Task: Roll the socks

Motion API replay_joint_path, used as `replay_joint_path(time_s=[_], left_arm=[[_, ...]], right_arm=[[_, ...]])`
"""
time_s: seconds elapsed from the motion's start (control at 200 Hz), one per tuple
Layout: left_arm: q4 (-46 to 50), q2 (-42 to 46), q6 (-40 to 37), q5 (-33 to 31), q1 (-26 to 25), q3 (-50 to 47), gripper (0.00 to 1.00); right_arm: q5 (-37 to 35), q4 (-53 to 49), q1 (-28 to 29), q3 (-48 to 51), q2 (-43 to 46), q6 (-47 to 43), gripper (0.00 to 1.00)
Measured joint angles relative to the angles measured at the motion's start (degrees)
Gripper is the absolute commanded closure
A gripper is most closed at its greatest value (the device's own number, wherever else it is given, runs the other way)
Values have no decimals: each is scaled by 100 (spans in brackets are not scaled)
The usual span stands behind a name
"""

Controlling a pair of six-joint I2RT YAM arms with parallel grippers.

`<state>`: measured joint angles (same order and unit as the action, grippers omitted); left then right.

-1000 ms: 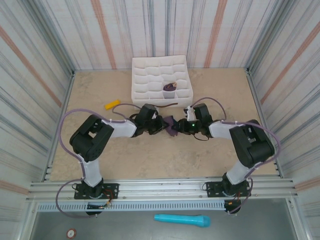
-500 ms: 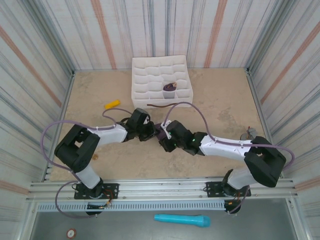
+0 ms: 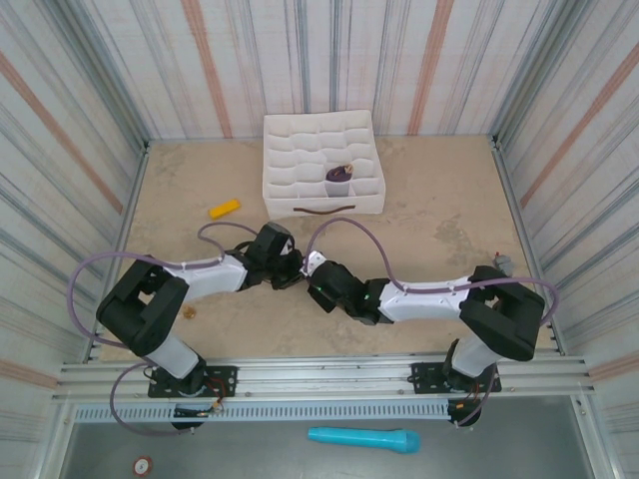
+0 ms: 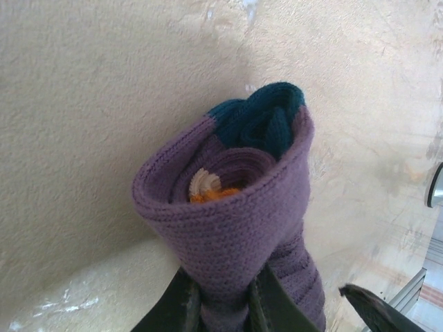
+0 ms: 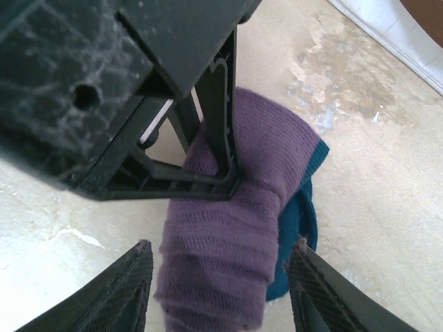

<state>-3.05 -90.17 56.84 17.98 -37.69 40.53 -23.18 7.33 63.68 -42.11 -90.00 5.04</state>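
Left end effector [image 4: 223, 308] clenched on socks [image 4: 232, 221]; right end effector [image 5: 220, 294] released, straddling them. Tray [image 3: 285, 150], marker [image 3: 224, 209] upper frame.

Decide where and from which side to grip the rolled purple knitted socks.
Probably across the ribbed free end of the rolled purple knitted socks, from opposite the left end effector pinching them; the open right end effector straddles that end.
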Motion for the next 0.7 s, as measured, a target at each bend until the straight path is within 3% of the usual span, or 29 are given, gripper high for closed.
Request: replay_joint_path(time_s=[0.195, 0.306, 0.386, 0.531, 0.701], left_arm=[[4, 24, 0, 0, -20, -17, 89], [-4, 24, 0, 0, -20, -17, 86], [-57, 24, 0, -2, -20, -46, 76], [-341, 24, 72, 7, 26, -216, 49], [-811, 98, 74, -4, 72, -509, 40]], right_arm=[[107, 251, -109, 39, -280, 2, 55], [350, 466, -234, 173, -280, 81, 72], [577, 656, -341, 282, -267, 149, 83], [1154, 981, -715, 466, -203, 345, 99], [2159, 1425, -1274, 678, -201, 601, 100]])
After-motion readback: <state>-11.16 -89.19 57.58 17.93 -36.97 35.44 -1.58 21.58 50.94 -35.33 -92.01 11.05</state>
